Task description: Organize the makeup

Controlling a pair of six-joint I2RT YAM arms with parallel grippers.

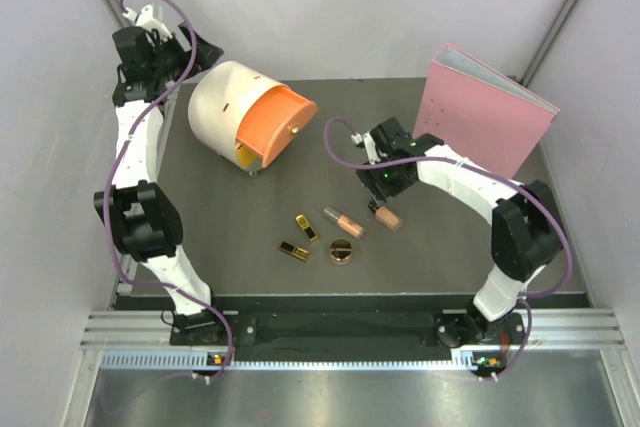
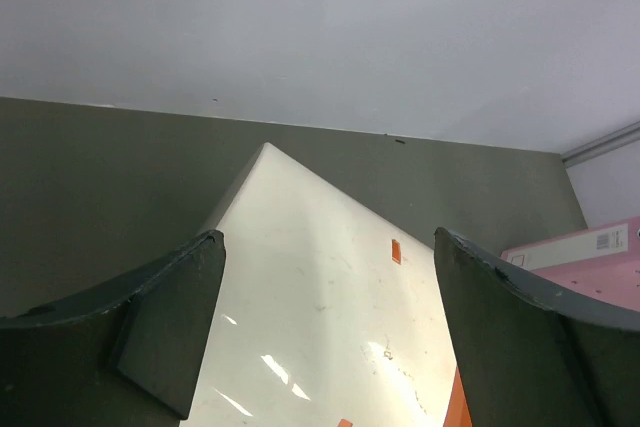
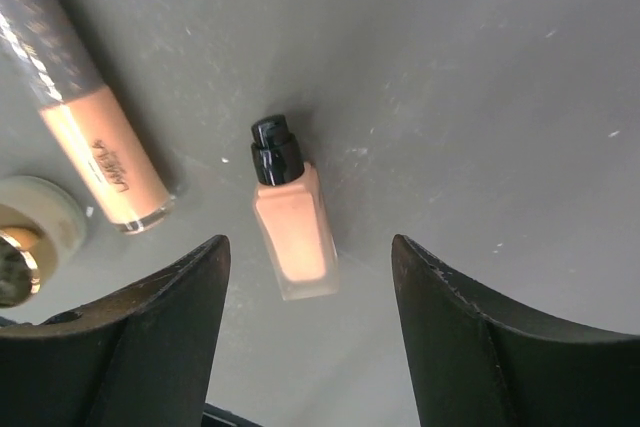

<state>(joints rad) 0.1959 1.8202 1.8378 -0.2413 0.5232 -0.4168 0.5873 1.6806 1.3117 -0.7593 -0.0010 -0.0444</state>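
Observation:
Five cosmetics lie on the dark table. A peach bottle with a black cap (image 1: 388,218) (image 3: 291,222) lies flat below my right gripper (image 1: 383,190) (image 3: 310,277), which is open and empty above it. A second peach bottle with a dark glittery cap (image 1: 343,221) (image 3: 95,127) lies to its left. A round gold compact (image 1: 342,251) (image 3: 25,242) and two gold-and-black lipstick cases (image 1: 306,228) (image 1: 294,250) lie nearby. My left gripper (image 1: 205,55) (image 2: 325,277) is open and empty, over the back of the cream drawer box (image 1: 232,105) (image 2: 330,307).
The cream cylindrical box lies on its side with its orange drawer (image 1: 275,125) pulled out toward the table's middle. A pink binder (image 1: 485,112) (image 2: 590,257) stands at the back right. Grey walls close in the table on three sides.

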